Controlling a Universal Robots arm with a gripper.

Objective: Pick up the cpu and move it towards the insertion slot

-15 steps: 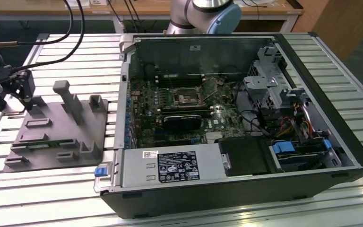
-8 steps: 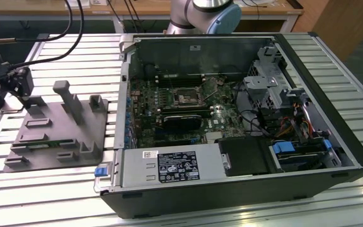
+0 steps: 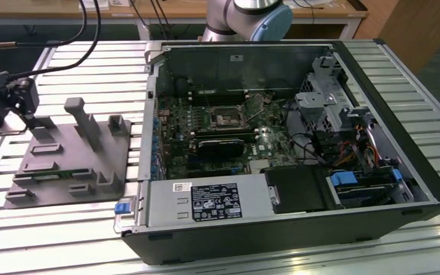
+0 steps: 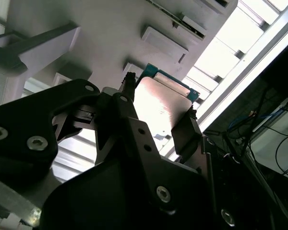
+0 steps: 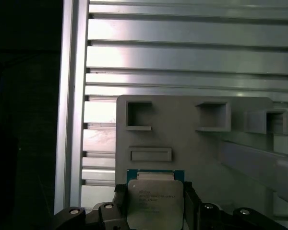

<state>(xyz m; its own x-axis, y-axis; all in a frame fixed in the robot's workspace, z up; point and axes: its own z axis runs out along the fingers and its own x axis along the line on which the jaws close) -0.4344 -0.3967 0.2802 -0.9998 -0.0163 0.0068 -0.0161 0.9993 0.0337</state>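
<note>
Currently gripper (image 4: 158,112) clamps cpu (image 5: 155,199) over grey fixture (image 5: 192,143).

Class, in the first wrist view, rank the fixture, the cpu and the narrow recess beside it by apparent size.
1. fixture
2. cpu, held in the gripper; it sits nearer the camera, so its lead over the recess is unsure
3. narrow recess

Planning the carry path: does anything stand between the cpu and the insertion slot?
Yes: the case wall stands between the cpu, held in the claw over the grey fixture, and the insertion slot.
</note>
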